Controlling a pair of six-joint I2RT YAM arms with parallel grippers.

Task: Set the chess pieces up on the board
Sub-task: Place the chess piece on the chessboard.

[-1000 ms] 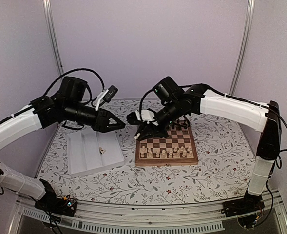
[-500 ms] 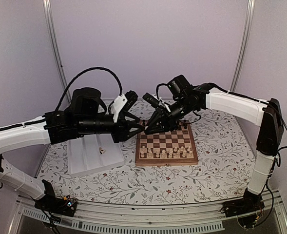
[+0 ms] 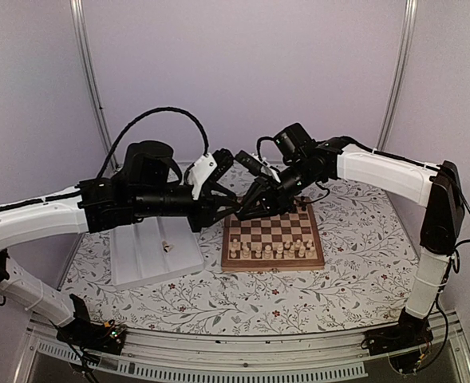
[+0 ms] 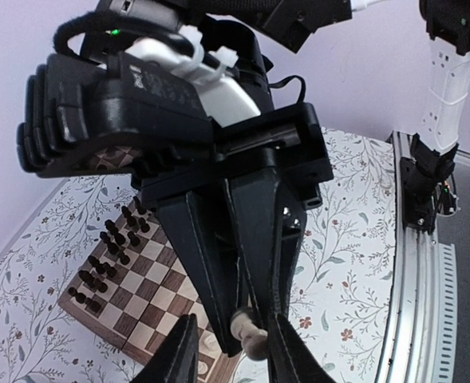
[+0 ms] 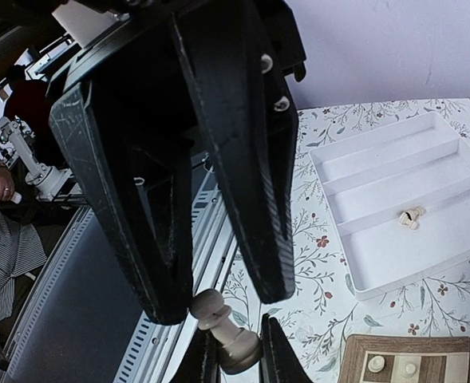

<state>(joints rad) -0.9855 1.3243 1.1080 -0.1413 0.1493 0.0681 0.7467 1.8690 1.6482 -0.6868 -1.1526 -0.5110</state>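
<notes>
The two arms meet nose to nose above the far-left corner of the chessboard (image 3: 273, 237), which lies on the flower-printed table (image 3: 354, 279) with a row of pale chessmen (image 3: 271, 250) along its near side and dark chessmen (image 4: 111, 243) ranked at the far edge. Between the two grippers sits one pale pawn (image 5: 223, 329) (cream-coloured, round-headed). The right gripper (image 5: 231, 351) has its fingers pinched on the base end of that pawn, its head sticking out toward the other arm. The left gripper (image 4: 231, 351) has its two fingers partly apart on either side of the same pawn's head; in the left wrist view the piece sits in the gap, close to the right-hand finger, but whether those fingers press on it or only bracket it cannot be told. In the top view the two sets of black fingers overlap above the board's edge, so the pawn itself is hidden there. To the left of the board, just beside it, lies the white compartment tray (image 3: 131, 263), with one more pale piece (image 5: 411, 217) lying on its side in one of the long compartments (the right-hand one, by the top view).
</notes>
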